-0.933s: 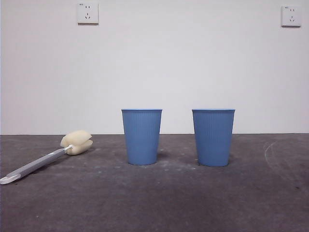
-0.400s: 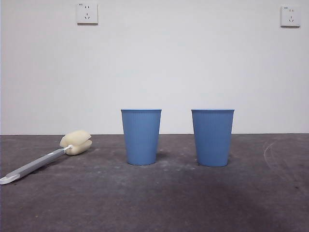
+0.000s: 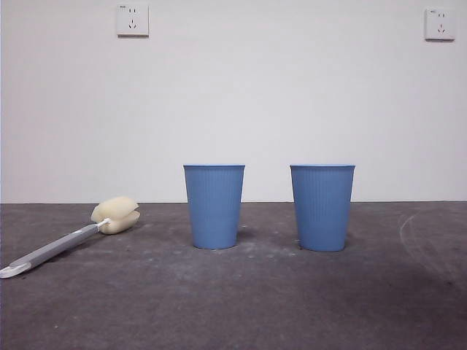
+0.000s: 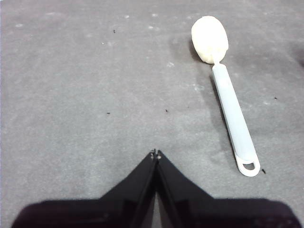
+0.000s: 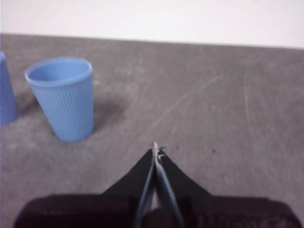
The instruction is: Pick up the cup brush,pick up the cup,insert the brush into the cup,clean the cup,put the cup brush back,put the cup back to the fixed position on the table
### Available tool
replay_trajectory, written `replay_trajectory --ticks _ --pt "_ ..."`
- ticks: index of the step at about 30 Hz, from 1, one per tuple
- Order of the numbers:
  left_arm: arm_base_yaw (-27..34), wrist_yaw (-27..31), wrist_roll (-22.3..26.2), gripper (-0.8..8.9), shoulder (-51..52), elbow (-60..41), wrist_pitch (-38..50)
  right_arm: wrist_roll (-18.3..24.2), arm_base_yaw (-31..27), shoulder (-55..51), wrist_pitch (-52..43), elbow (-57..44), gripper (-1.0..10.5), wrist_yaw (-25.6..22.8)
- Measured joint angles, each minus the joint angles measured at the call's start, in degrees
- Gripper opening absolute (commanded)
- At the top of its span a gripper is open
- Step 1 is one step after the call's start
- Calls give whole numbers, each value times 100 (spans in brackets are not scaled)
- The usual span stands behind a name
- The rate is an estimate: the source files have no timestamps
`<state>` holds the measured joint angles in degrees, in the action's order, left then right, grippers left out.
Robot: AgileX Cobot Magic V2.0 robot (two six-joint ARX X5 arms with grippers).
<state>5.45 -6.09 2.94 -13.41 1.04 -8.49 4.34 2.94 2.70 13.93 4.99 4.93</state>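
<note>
rough scuffed grey table (image 3: 241, 306); cup brush (image 3: 69, 237) lying flat at left, cream sponge head, thin grey handle; two ribbed blue tapered cups upright, cup (image 3: 322, 208) at right, second cup (image 3: 214, 206) beside it; left gripper (image 4: 156, 154) pinched together, empty; right gripper (image 5: 155, 149) likewise; white wall sockets (image 3: 132, 20) behind

This looks like a bare test room or lab set up for robot trials, not a lived-in home. A plain white wall (image 3: 233, 102) rises right behind the table (image 3: 233, 306), carrying only two white power sockets, one (image 3: 132, 20) high above the table's left part and another (image 3: 440, 23) high above its right end. The table is a dark grey, rough matte surface, scuffed and dusty, with pale curved scratches toward its right end.
</note>
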Motion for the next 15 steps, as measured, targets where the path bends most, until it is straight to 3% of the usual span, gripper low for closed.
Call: replay_trajectory --ticks 15 --pt "0 0 0 -3 -72 0 28 15 0 -208 -20 -256 1 -50"
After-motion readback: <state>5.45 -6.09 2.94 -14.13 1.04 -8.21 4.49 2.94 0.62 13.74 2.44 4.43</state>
